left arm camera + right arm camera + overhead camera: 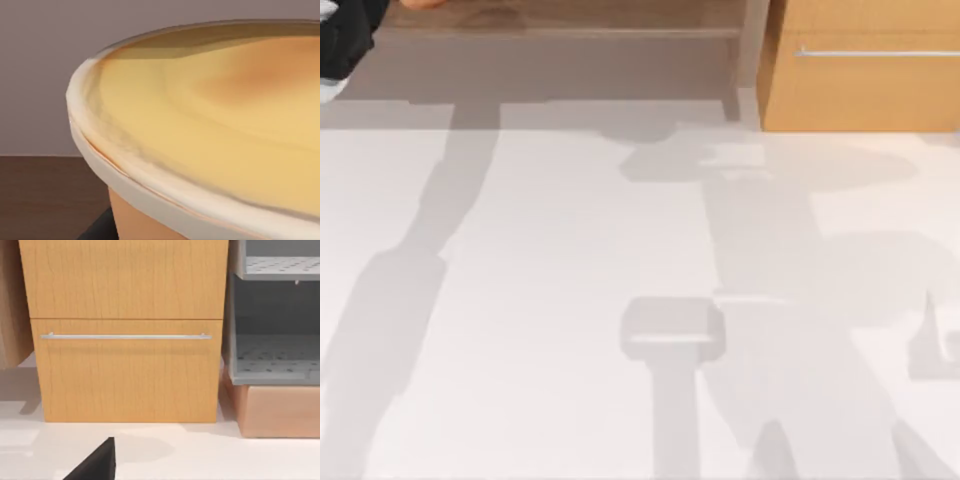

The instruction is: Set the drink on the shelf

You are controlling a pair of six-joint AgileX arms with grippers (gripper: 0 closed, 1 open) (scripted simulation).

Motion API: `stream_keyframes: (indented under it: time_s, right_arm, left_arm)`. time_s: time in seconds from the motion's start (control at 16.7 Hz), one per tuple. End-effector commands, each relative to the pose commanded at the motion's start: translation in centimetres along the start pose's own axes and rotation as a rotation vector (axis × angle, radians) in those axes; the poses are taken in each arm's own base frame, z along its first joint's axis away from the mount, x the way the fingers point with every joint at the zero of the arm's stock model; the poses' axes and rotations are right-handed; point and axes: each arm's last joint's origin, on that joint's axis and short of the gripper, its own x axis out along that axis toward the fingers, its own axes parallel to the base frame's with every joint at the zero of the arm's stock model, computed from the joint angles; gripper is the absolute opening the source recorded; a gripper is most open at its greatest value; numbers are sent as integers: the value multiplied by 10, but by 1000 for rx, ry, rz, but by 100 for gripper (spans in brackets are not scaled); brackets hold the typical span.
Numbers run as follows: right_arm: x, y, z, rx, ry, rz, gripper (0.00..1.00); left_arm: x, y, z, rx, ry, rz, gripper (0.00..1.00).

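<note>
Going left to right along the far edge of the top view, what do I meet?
Left arm at the far-left corner → sliver of the drink → the shelf board with its grey recess → shelf end post → orange-tan cabinet front with its silver bar handle.

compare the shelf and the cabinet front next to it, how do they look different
The shelf is open, a long brown board above a shadowed grey recess; the cabinet front is a closed panel. The shelf's wood is a duller brown, while the cabinet front is a brighter orange-tan. The cabinet front carries a silver bar handle; the shelf has none, only a wooden end post. Both are wood-toned and stand along the far edge of the top view.
</note>
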Motion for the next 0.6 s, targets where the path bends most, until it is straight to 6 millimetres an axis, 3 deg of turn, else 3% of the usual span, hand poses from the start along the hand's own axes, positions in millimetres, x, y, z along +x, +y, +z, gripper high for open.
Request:
stream_keyframes:
  time_s: [0.6]
  right_arm:
    - [0,0,0,0,0,0,100]
  left_arm:
    - [36,-2,-24,-1,-1,-3,0]
